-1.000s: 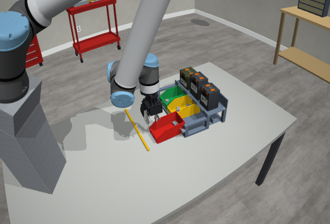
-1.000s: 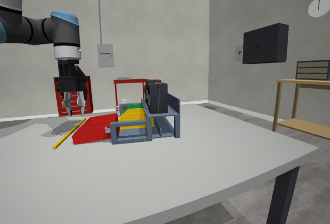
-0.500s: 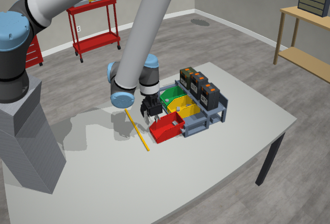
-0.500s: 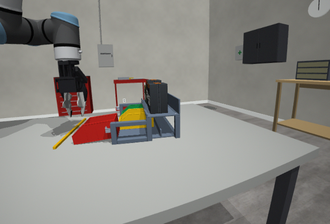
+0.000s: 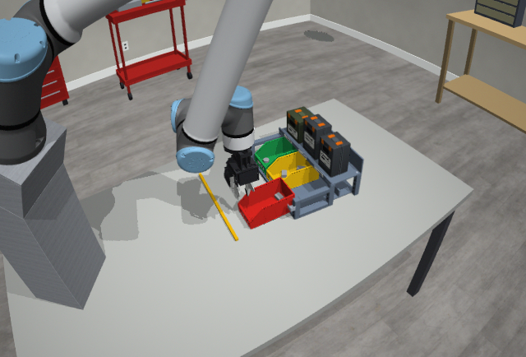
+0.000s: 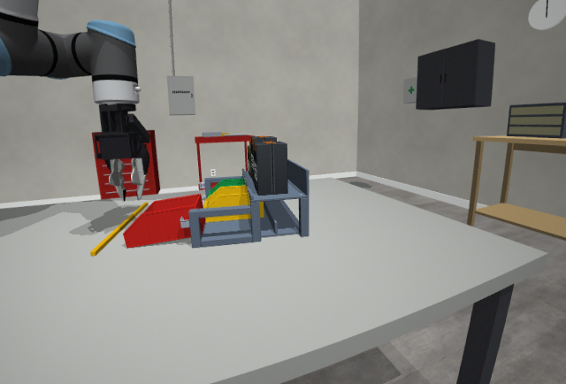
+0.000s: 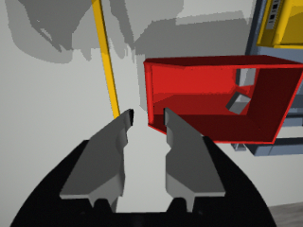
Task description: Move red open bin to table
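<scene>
The red open bin (image 5: 266,210) (image 6: 159,222) (image 7: 199,82) is off the shelf's lower level, in front of the blue-grey shelf (image 5: 313,197) (image 6: 224,211). It leans with its low front end on the table and its rear end slightly raised against the shelf's front. Grey parts (image 5: 279,196) (image 7: 238,103) lie inside, toward its rear. My gripper (image 5: 244,194) (image 6: 132,198) (image 7: 148,110) is open and empty, its fingers partly closed. It points down beside the bin's low front end, with the tips above the table. No finger appears to touch the bin.
A yellow strip (image 5: 219,206) (image 6: 119,228) (image 7: 105,52) lies on the table in front of the bin. A yellow bin (image 5: 303,180) and a green bin (image 5: 276,149) with parts stand on the shelf's lower level. Three dark cases (image 5: 335,153) (image 6: 270,167) stand on its upper level.
</scene>
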You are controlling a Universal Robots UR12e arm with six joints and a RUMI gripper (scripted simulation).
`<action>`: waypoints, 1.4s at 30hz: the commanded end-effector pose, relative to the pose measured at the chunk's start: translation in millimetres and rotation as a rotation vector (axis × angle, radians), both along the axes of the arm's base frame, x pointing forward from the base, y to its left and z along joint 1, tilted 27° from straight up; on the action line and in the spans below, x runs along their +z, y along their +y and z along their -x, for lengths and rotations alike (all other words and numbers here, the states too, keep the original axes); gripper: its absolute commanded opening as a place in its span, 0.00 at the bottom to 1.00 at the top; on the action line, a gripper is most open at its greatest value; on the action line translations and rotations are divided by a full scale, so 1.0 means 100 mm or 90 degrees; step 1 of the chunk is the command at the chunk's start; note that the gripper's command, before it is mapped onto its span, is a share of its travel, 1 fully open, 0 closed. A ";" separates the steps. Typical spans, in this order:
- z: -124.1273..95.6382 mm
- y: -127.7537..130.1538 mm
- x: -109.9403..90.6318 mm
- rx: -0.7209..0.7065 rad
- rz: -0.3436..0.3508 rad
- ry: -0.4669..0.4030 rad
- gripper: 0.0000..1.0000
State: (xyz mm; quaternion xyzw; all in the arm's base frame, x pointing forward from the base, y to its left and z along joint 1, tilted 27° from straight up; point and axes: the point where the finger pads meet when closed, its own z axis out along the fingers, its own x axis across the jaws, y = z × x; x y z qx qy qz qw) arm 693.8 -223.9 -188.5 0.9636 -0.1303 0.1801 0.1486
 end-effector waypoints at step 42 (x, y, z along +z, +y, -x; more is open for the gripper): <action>-0.60 -0.13 0.50 0.000 0.000 0.000 0.20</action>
